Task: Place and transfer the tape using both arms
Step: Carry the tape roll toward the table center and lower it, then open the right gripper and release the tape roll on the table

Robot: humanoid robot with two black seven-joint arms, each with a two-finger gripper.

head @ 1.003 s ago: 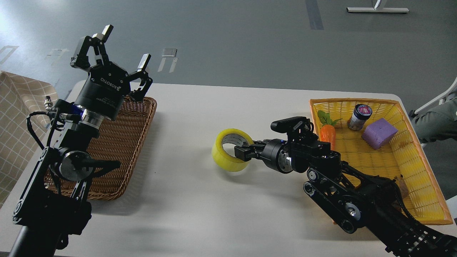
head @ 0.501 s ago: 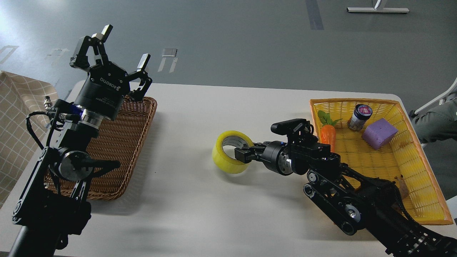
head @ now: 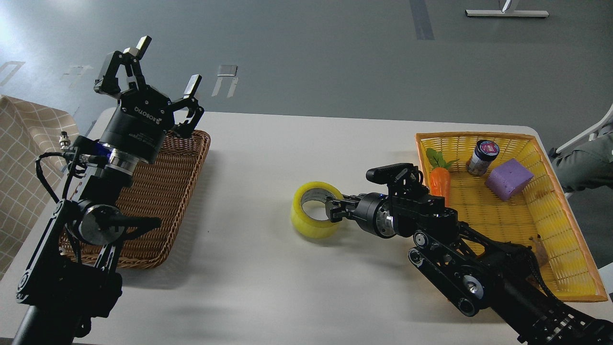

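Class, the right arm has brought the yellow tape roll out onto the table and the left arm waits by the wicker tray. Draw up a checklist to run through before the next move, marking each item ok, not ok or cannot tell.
1. Tape lies flat on the table, between the two baskets: ok.
2. Right gripper at the tape's near rim; whether it grips the rim: cannot tell.
3. Left gripper open, fingers spread, empty: ok.
4. Left gripper near the tape: not ok; it is raised above the wicker tray.
5. Table between tray and tape free of objects: ok.
6. Wicker tray's visible part empty: ok.
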